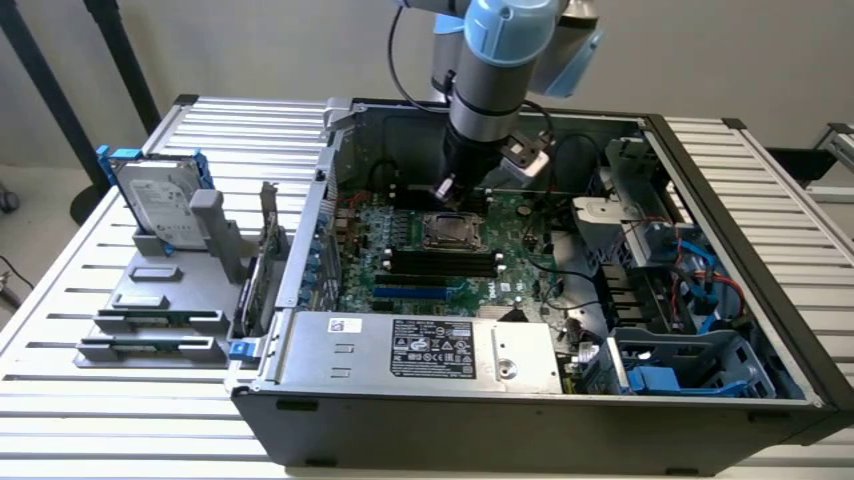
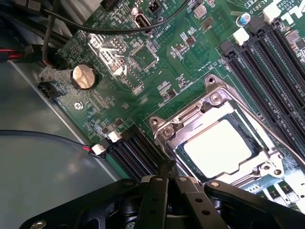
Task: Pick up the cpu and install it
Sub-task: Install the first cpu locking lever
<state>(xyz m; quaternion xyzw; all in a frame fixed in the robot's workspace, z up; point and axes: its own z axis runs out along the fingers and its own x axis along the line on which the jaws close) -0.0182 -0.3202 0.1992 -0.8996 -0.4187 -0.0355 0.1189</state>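
The cpu [image 2: 221, 145], a flat square chip with a bright silvery top, lies inside the metal socket frame [image 2: 190, 119] on the green motherboard [image 2: 157, 52]. In the exterior view the same socket with the cpu [image 1: 454, 232] sits mid-board inside the open computer case [image 1: 534, 400]. My gripper [image 2: 167, 180] hovers just beside the socket, its black fingers [image 2: 153, 191] pressed together with nothing between them. Seen from outside, the gripper [image 1: 447, 190] hangs over the board a little behind the socket.
Black memory slots [image 2: 267, 62] flank the socket, and a coin battery [image 2: 83, 76] and black cables [image 2: 95, 28] lie nearby. A power supply [image 1: 427, 350] covers the left and middle of the case front. On the exterior view's left, a hard drive in a blue bracket [image 1: 160, 205] and memory sticks [image 1: 147, 325] rest on a grey stand.
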